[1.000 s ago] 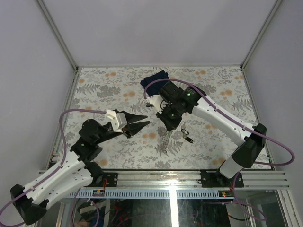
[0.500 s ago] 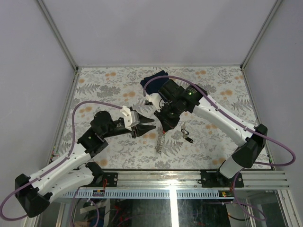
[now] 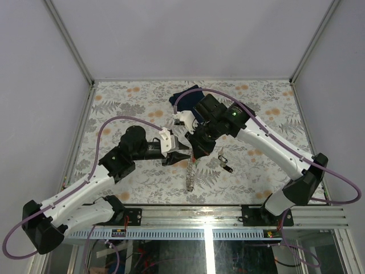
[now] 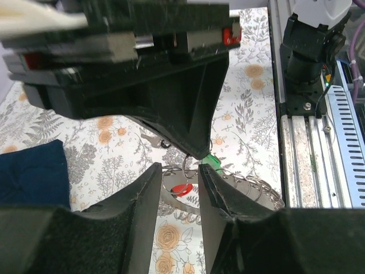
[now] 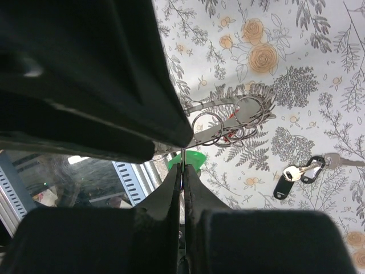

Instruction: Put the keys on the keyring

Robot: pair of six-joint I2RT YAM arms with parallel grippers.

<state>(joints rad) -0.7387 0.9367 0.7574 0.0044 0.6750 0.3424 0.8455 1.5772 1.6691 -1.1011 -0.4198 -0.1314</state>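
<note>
**Top view.** My left end effector (image 3: 181,155) and right end effector (image 3: 197,154) meet almost tip to tip near the middle of the table (image 3: 114,108). The table has a flat cover printed with grey leaves and orange flowers. The keyring (image 3: 190,177) hangs from the right tip toward 6 o'clock. It is a thin, silvery strand that looks like a chain. I cannot tell if its low end touches the table. A few loose keys (image 3: 224,162) lie just at 3 o'clock of it. A soft, folded blue cloth (image 3: 185,94) lies at 12 o'clock, partly under the right arm. From up here I cannot see how far apart either pair of fingers is.

**Left wrist view.** This view shows the gap. My left fingers (image 4: 145,200) are dark, rough wedges. They stand a narrow way apart and hold nothing. At 12 o'clock the right end effector comes down to one blunt black point. Past the gap I see a small round wire ring and a shiny red key head (image 4: 182,189). A green key head (image 4: 212,162) is at 1 o'clock. The keyring lies there as a springy silver coil, running toward 3 o'clock.

**Right wrist view.** My right fingers are pressed tight together on a thin wire of the keyring, with the green head right at the tips. The left end effector fills the 10 o'clock corner as a big black shape. Round silver rings sit just past the tips at 1 o'clock. Only this view shows the loose keys well. At 4 o'clock a black-headed key (image 5: 283,185) lies joined to a small silver one.
</note>
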